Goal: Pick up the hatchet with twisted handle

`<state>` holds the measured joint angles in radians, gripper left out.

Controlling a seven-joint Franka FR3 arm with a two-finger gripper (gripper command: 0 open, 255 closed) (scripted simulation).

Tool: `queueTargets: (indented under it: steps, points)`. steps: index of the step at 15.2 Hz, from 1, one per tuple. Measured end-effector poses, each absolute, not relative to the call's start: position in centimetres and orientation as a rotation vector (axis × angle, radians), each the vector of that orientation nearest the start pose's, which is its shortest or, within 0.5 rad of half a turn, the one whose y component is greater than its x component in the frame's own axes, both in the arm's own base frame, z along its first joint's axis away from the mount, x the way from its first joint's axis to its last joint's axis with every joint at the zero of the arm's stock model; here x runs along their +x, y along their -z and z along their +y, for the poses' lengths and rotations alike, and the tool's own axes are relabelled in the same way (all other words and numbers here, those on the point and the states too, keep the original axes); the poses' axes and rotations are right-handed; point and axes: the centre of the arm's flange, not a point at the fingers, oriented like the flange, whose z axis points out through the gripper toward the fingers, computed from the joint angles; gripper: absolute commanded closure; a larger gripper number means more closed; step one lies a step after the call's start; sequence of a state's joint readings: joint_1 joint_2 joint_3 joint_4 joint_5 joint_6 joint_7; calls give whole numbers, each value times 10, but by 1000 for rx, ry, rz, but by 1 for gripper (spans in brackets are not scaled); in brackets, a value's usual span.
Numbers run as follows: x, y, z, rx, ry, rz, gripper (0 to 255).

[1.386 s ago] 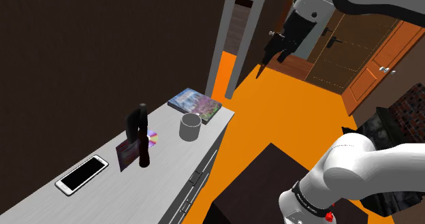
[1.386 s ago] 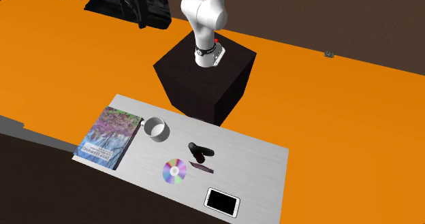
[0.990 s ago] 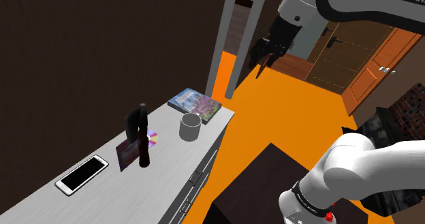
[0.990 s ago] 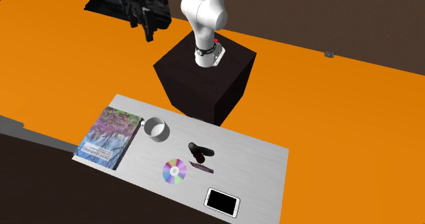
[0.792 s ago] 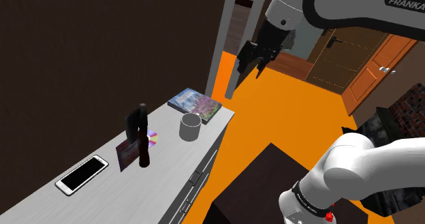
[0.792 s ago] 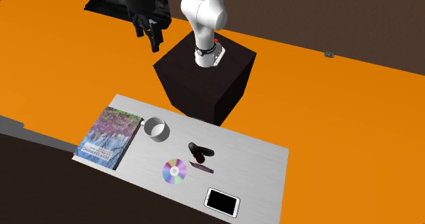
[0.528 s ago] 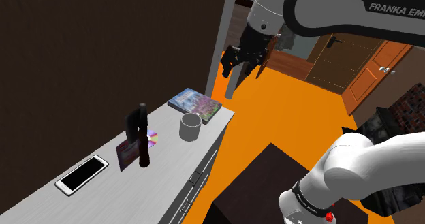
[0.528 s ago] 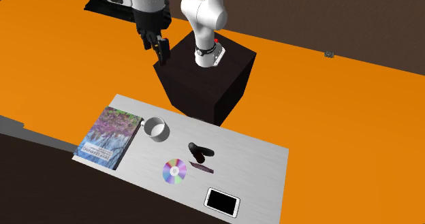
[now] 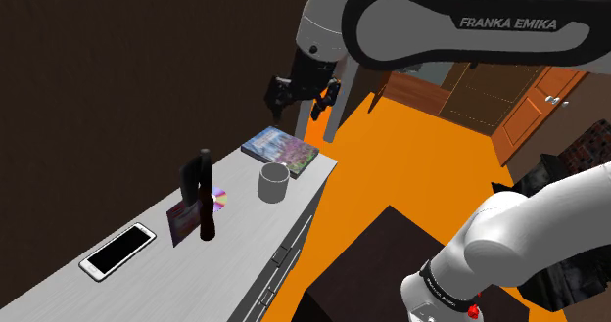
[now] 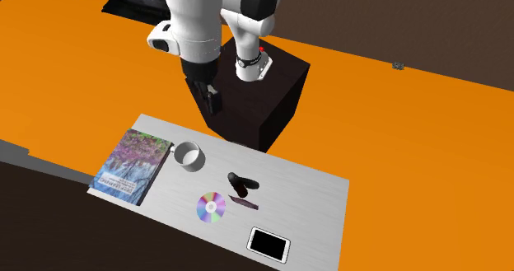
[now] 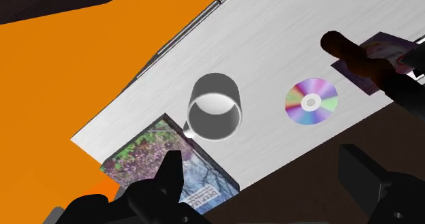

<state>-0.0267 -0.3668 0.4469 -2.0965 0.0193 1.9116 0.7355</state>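
The hatchet (image 9: 207,217) is near the middle of the bench (image 9: 245,234). Its dark twisted handle seems to rise from the top, and the purplish blade is low beside it; I cannot tell exactly how it rests. A shiny disc (image 9: 220,197) lies just beside it, on the side away from the stand. The grey mug (image 9: 273,182) stands apart from it, toward the book end and near the edge that faces the stand. The book (image 9: 281,150) lies at the corner of that end, and the phone (image 9: 117,251) lies toward the opposite end. The gripper (image 9: 300,97) was over the orange floor by the door a moment ago. It has now swung across and hangs high above the book end of the bench. In the wrist view its fingers (image 11: 171,178) stand wide apart with nothing between them, so the claw is released and empty. The things on the bench have not moved. I judge that the approach is under way but no grasp has begun. The gripper must go further along the bench, past the mug, and then descend on the handle without pushing the disc.
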Motion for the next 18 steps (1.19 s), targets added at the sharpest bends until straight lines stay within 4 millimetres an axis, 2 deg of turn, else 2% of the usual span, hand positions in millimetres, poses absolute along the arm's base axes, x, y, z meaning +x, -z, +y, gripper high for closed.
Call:
queueTargets:
  steps: [3,13,15,18]
  points:
    - [435,-559,253,-3114,307,574,0]
    - [509,-516,361,-3092,277,734,0]
    - [520,-508,374,-3088,273,762,0]
    - [525,-493,378,-3087,272,772,0]
